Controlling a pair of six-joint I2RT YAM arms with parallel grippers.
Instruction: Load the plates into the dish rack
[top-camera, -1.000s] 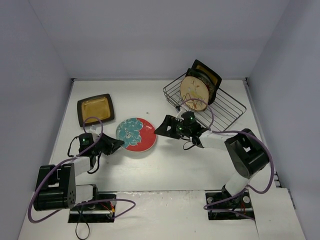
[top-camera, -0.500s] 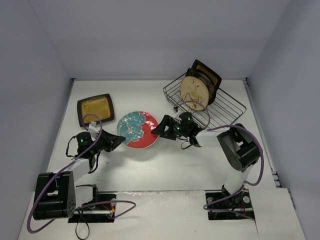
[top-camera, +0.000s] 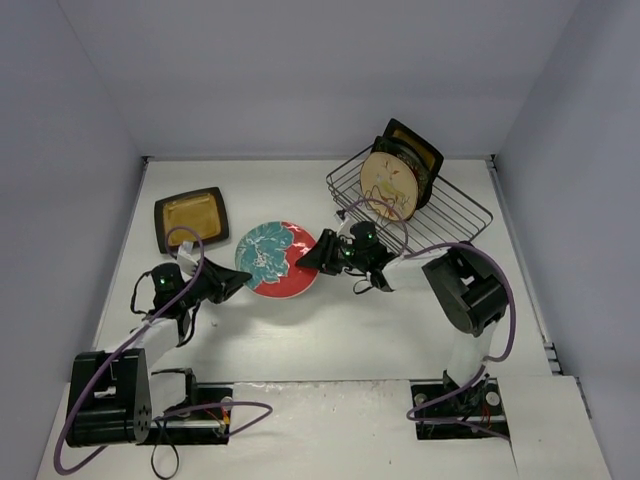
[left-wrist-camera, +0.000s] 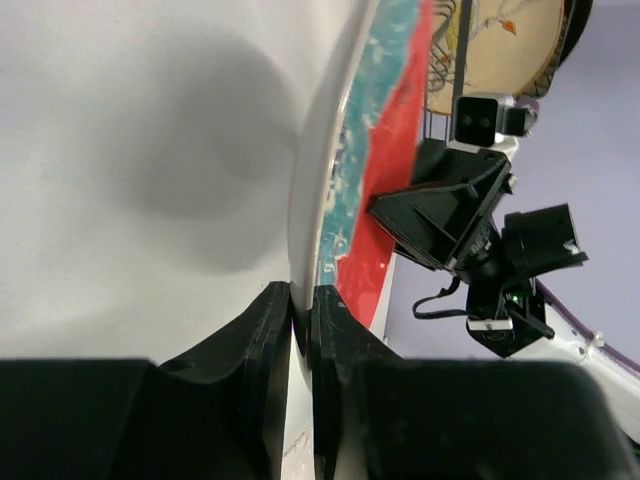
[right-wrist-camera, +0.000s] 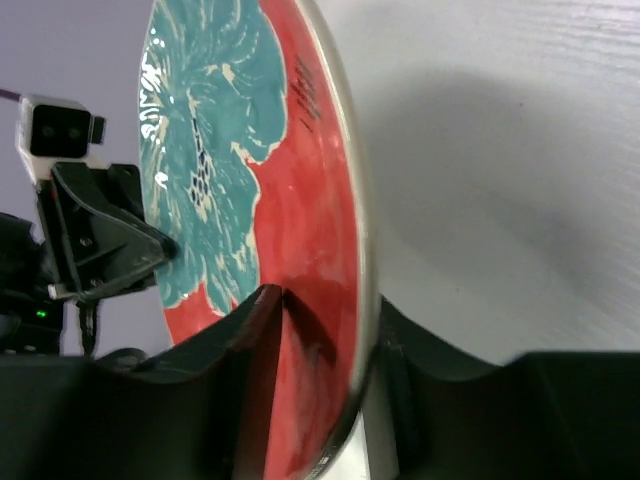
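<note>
The round red-teal floral plate (top-camera: 272, 258) is held tilted just above the table between both arms. My left gripper (top-camera: 237, 280) is shut on its left rim; in the left wrist view the fingers (left-wrist-camera: 302, 295) pinch the pale edge of the plate (left-wrist-camera: 390, 180). My right gripper (top-camera: 305, 262) is shut on the right rim, with one finger on the red face (right-wrist-camera: 325, 305) and the other behind it. The dish rack (top-camera: 450, 215) stands at the back right, holding a round cream plate (top-camera: 388, 185) and a square amber plate (top-camera: 415, 150) on edge.
Another square amber plate with a dark rim (top-camera: 190, 219) lies flat on the table at the left rear. White walls close in the table on three sides. The rack's right half holds no plates.
The left arm has carried the floral plate a little rightward and back. The right gripper has moved left onto the plate's right rim and closed on it.
</note>
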